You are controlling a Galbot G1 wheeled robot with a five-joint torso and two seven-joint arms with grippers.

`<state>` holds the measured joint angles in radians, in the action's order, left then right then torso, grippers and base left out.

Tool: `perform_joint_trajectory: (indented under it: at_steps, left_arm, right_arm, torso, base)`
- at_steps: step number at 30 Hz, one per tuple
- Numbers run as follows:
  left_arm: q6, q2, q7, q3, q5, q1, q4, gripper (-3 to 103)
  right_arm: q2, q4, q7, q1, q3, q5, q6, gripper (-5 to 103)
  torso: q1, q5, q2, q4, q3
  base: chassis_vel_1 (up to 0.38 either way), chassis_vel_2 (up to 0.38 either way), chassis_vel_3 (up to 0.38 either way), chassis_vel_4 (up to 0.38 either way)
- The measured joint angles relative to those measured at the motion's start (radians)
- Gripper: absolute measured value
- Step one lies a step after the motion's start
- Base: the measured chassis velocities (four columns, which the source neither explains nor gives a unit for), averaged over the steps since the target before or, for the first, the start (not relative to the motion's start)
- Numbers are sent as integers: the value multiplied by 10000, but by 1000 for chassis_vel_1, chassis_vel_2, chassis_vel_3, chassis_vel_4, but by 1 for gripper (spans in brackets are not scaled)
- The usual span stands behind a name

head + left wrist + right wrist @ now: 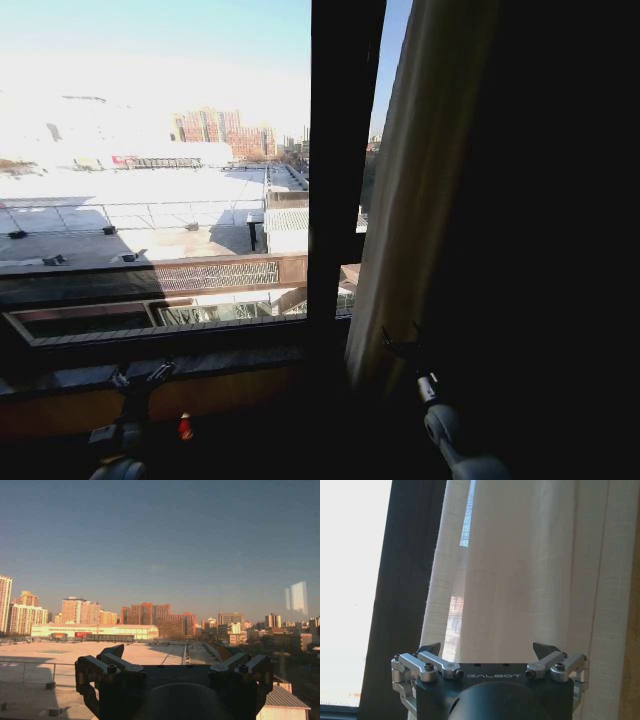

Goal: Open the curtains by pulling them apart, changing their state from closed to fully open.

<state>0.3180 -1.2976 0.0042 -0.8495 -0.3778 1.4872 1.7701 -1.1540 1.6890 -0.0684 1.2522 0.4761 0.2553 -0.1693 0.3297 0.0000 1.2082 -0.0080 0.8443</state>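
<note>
Cream sheer fabric hangs bunched at the right of the window: the curtains (420, 190) fall in pleats just right of the dark window frame (335, 160), with a darker drape (560, 220) beside them further right. Left of the frame the glass is bare, showing rooftops and distant buildings. The right end effector (402, 345) sits low, just before the lower part of the curtains; in the right wrist view its fingers (430, 648) are spread wide apart, released, facing the fabric (530, 570) with nothing between them. The left end effector (140, 376) is low at the left, near the sill (200, 365); in its wrist view the fingers (114, 651) likewise stand spread and released, pointing out at the skyline.
</note>
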Motion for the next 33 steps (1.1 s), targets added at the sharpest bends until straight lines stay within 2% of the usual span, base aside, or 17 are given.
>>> perform_joint_trajectory:
  at_steps: [18,25,33]
  left_arm:
    - [0,0,0,0,0,0,0,100]
    - [0,0,0,-1,0,0,0,100]
    - [0,0,0,-2,0,1,0,100]
  right_arm:
    - [-3,-36,-14,-23,9,-11,6,100]
    - [-3,-41,-15,-25,8,-12,6,100]
    - [-3,-44,-15,-28,7,-12,6,100]
  torso:
    - [2,1,0,0,1]
    - [-2,-2,1,0,0]
    - [-3,-1,1,1,0]
  base:
    - [39,10,-38,-10]
    - [273,108,-256,-125]
    - [324,265,-331,-241]
